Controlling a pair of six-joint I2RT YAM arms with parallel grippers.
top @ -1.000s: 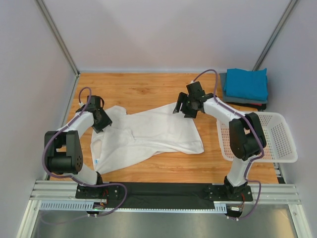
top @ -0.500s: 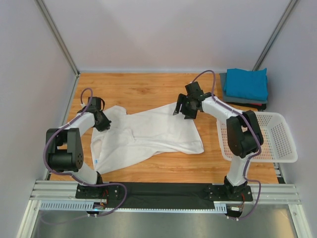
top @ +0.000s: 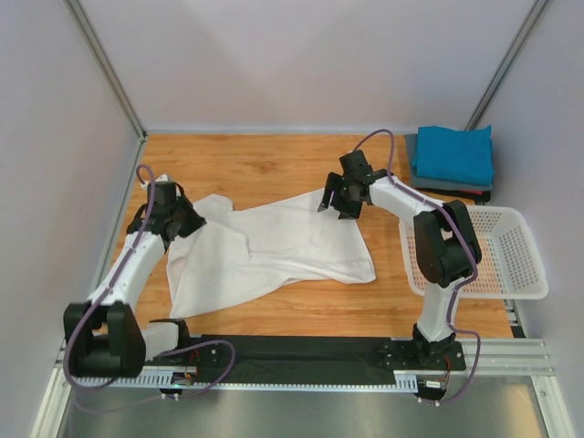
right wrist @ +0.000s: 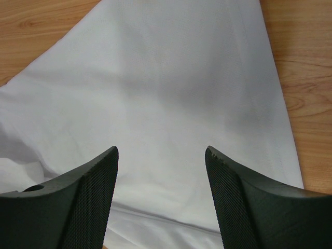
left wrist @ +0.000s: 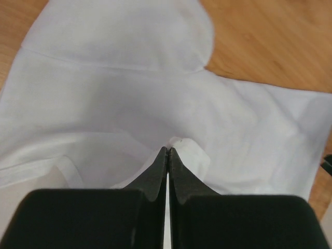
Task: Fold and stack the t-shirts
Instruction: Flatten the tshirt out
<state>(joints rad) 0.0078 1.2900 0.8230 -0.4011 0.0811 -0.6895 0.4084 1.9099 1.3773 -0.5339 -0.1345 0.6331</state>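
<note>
At the left gripper (left wrist: pixel 168 150): closed tight on a small raised fold of the white t-shirt (left wrist: pixel 129 98), with a nub of cloth poking out beside the tips. At the right gripper (right wrist: pixel 161 153): spread wide, holding nothing, poised over the same cloth near its far right corner. From above: white t-shirt lying rumpled across the middle of the wooden table (top: pixel 255 164), pinched near its left end. Farther right, in the back corner: teal t-shirt (top: pixel 453 153) folded on top of a dark grey t-shirt (top: pixel 411 160). Just in front of that stack: white mesh basket (top: pixel 538 285) at the table's right edge.
</note>
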